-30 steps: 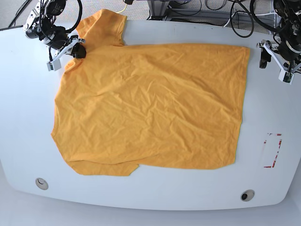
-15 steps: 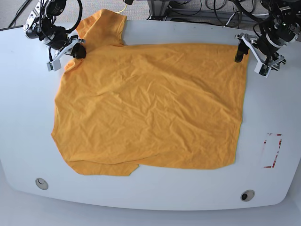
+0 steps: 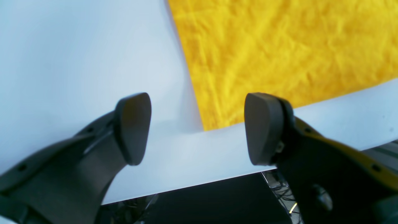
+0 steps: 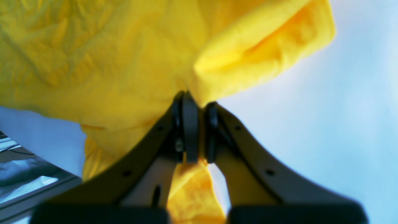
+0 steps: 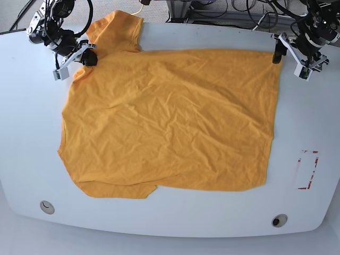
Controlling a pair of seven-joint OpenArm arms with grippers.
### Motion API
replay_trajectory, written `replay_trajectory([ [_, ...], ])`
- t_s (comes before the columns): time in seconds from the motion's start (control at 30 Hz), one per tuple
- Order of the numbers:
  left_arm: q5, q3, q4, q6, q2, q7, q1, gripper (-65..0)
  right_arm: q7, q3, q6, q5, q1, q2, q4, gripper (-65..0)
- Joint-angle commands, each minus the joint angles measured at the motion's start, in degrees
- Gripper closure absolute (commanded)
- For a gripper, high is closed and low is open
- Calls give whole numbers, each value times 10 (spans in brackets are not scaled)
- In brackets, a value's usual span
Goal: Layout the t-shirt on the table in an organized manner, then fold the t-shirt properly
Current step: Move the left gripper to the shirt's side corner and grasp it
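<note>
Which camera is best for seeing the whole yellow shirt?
The base view is best: the t-shirt lies spread across the table, all of it in sight. The left wrist view shows only one corner near the open left gripper. The right wrist view shows bunched cloth pinched by the right gripper.

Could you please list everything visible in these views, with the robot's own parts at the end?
t-shirt: one, orange-yellow, spread wrinkled across the table's middle, one sleeve at the far edge.
table: one, white, under everything.
grommets: two, round, near the front edge.
red-tape rectangle: one, on the table beside the shirt's hem.
cables: several, dark, behind the table.
right gripper: one, black, shut on the shirt by the sleeve.
left gripper: one, black, open over the hem corner, holding nothing.
</note>
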Motion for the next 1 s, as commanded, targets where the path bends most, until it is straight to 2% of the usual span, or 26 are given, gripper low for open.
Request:
replay_trajectory([
  [0.0, -6, -1, 4, -1, -7, -11, 1, -435, -8, 3, -1, -11, -3, 5, 3, 0],
  [0.57, -6, 25, -70, -1, -8, -29, -15, -435, -8, 3, -1, -9, -4, 5, 3, 0],
  [0.7, -6, 41, -74, -1, -23, -33, -17, -433, -8, 3, -1, -9, -5, 6, 3, 0],
  [0.97, 6, 51, -77, -1, -23, -33, -19, -433, -8, 5, -1, -8, -5, 6, 3, 0],
])
